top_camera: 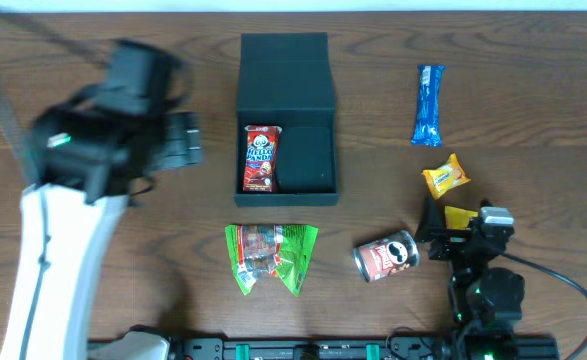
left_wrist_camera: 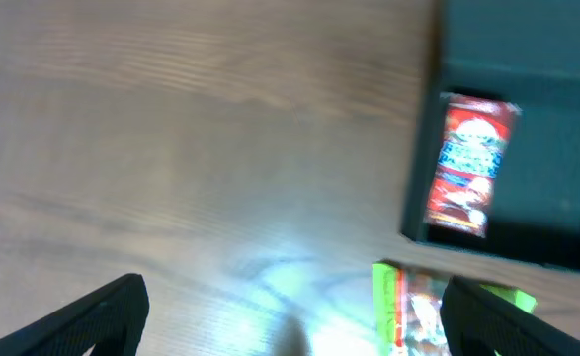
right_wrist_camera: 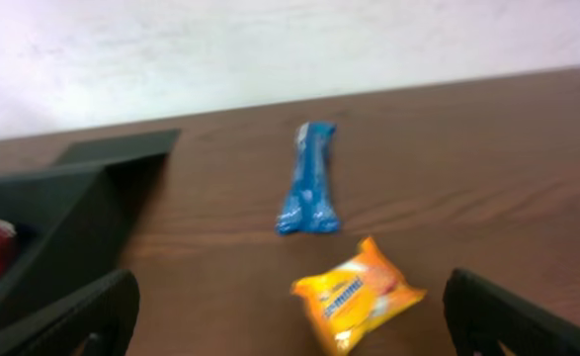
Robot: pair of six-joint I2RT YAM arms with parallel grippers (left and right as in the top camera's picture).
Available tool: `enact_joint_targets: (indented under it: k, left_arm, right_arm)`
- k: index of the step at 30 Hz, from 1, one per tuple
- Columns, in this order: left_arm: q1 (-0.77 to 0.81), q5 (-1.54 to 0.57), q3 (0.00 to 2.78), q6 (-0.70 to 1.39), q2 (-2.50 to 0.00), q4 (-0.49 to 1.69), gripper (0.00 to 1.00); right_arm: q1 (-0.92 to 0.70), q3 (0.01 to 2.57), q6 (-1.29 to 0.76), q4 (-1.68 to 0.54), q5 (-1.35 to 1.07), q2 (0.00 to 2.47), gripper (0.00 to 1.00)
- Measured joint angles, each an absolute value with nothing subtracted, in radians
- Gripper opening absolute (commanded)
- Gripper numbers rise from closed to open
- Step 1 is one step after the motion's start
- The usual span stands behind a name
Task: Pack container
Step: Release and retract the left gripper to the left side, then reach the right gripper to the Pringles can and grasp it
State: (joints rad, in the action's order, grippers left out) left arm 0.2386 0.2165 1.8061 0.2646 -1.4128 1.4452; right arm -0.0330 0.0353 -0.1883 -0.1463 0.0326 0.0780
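In the upper centre of the overhead frame, the dark teal-green square rigid container [top_camera: 311,155] is sitting lid-open, red snack packet [top_camera: 260,158] lying inside, while left gripper [left_wrist_camera: 290,311] and right gripper [right_wrist_camera: 290,311] are hanging spread and empty, likely awaiting next picks.

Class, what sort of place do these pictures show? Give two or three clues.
Most likely a robot lab bench: a left arm and a right arm at a wooden table, a blue packet and can laid apart near an open container, a plain wall behind.
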Motion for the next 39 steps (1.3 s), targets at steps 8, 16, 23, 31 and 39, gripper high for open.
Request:
enact_joint_targets:
  k: [8,16,23,31,39]
  left_arm:
    - [0.059,0.182,1.793,0.273,-1.365,1.514,0.95]
    - [0.056,0.164,1.653,0.3,-1.383,1.502,0.95]
    - [0.056,0.165,1.579,0.31,-1.385,1.491,0.95]
    - [0.056,0.168,1.577,0.311,-1.385,1.489,0.95]
    - [0.056,0.168,1.577,0.311,-1.385,1.488,0.95]
  right_arm:
    - [-0.04,0.423,-0.328,-0.634,0.04,0.15,0.99]
    - [-0.04,0.868,-0.352,-0.874,-0.081,0.244,0.99]
    - [-0.04,0.89,-0.669,-1.056,-0.207,0.27,0.99]
    - [-0.04,0.889,-1.018,-1.151,-0.247,0.497,0.99]
    - [-0.125,0.889,-1.24,-1.004,-0.284,0.738,0.99]
